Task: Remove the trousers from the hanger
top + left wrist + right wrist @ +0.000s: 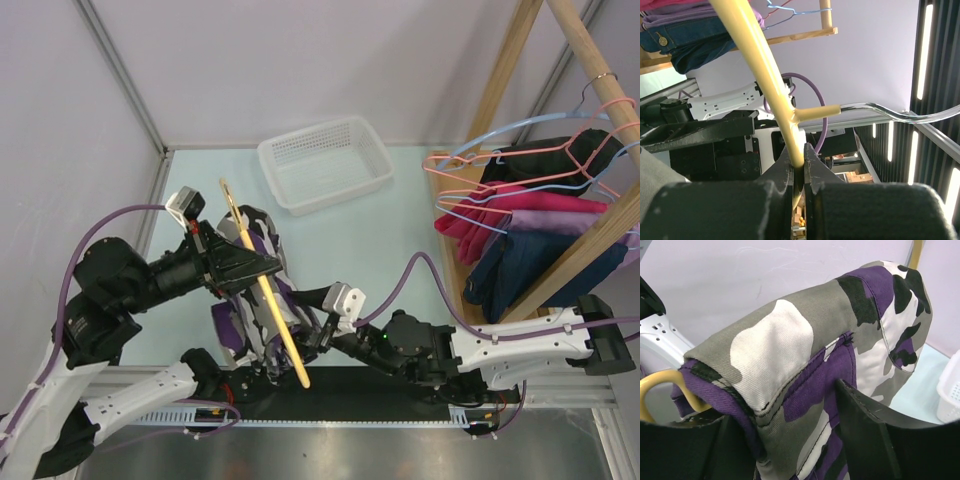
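**Trousers (232,328) on the hanger (270,297), low by the front edge**

My left tool (799,159) is clamped on the yellow hanger next to its hook. The trousers have purple, black and white blotches and drape over it, near the front edge of the table (400,240). My right tool (790,427) is apart, with cloth between its fingers. The white basket (340,195) sits well behind, with bare table between.

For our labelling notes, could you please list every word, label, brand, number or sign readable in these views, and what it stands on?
No text can be read in any view.
The trousers: camouflage blotches only, no label showing.
The hanger: plain, no marking.
The button on the denim garment: any embossing is too small to read.
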Motion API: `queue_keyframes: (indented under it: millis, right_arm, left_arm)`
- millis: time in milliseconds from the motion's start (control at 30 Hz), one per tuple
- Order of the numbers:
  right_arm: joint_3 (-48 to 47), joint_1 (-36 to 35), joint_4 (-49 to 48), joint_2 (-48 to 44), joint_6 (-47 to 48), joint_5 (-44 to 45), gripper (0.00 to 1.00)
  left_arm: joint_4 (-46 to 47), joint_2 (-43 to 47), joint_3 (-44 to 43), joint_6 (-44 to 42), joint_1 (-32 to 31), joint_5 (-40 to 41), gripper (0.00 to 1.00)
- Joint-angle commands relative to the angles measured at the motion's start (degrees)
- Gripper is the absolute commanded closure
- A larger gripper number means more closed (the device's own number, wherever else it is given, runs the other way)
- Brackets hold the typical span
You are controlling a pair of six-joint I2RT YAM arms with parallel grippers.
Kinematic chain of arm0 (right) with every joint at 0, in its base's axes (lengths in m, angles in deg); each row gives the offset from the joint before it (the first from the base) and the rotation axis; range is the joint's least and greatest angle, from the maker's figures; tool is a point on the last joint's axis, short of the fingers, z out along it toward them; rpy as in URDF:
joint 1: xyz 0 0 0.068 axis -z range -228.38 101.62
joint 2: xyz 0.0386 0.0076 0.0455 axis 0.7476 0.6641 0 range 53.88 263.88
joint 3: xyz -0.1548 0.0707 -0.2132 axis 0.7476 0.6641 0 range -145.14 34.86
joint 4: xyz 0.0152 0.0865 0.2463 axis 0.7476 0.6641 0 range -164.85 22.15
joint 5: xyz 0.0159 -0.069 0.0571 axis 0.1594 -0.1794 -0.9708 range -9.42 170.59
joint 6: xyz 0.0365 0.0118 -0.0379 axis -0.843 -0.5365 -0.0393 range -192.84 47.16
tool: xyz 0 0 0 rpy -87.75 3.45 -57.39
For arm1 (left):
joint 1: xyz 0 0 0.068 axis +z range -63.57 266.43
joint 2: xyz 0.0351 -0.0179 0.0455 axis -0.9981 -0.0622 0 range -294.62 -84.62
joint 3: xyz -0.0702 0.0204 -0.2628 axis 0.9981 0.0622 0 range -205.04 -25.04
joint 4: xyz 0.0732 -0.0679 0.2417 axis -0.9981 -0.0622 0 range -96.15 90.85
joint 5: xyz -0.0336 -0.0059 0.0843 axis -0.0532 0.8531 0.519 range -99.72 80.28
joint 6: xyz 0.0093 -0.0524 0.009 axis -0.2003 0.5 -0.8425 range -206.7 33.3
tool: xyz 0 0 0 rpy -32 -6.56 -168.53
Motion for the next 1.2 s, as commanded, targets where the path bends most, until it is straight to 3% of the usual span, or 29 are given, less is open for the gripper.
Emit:
queue_keyframes:
  millis: [0, 167, 300, 500, 1167]
  right_arm:
    - [-3.5, 1.7, -5.0, 0.6, 1.3, 0.2, 0.47]
    - [-3.8, 2.9, -4.5, 0.0, 0.7, -0.7, 0.67]
    - [-4.6, 3.0, -3.6, 0.2, 1.0, -2.0, 1.0]
    - [-5.7, 2.2, -3.1, 0.6, 1.5, -0.6, 1.0]
    - [-9.5, 1.6, -5.0, -0.2, 4.7, 0.8, 1.0]
  left_arm:
    - [11.5, 2.0, -1.6, 3.5, 0.0, -2.8, 1.0]
    - [10.9, 3.0, -1.3, 3.4, 0.0, -2.2, 1.0]
    - [8.8, 4.0, -0.5, 2.9, 0.0, -1.5, 1.0]
    - [2.6, 5.0, -1.3, -0.1, 0.0, 2.2, 1.0]
    - [-0.3, 12.5, 9.4, -5.2, 0.0, 8.1, 1.0]
